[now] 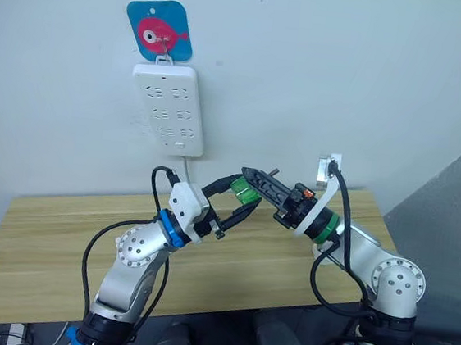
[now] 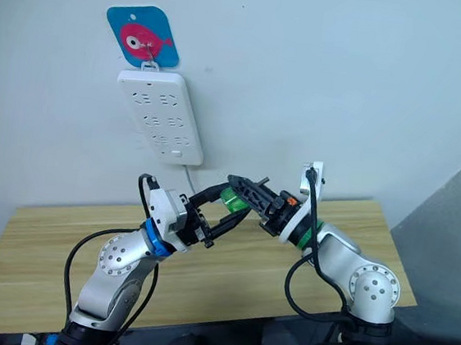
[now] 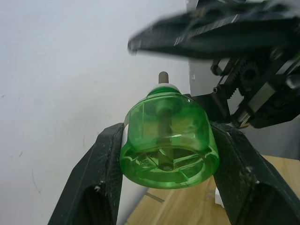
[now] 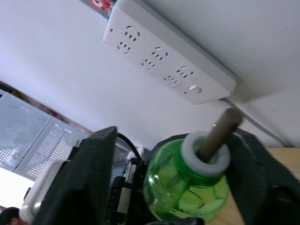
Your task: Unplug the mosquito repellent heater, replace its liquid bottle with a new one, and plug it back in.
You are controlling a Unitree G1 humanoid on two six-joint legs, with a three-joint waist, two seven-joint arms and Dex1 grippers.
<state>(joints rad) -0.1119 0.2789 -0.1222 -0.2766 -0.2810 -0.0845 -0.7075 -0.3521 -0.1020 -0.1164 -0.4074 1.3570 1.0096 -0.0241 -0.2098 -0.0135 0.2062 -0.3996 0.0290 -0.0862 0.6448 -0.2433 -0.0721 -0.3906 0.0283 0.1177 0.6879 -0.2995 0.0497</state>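
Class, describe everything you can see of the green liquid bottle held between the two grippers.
The green liquid bottle is a small dome of clear green plastic with a white collar and a brownish wick rod sticking out of its neck. It is held in the air above the wooden table, clamped at its sides by the left gripper, with the right gripper meeting it.

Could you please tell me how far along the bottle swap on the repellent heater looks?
Done: nothing is plugged into the power strip. In hand: the left gripper holds a bare green bottle, wick exposed, with the right gripper at it. Left: fitting a bottle and plugging in.
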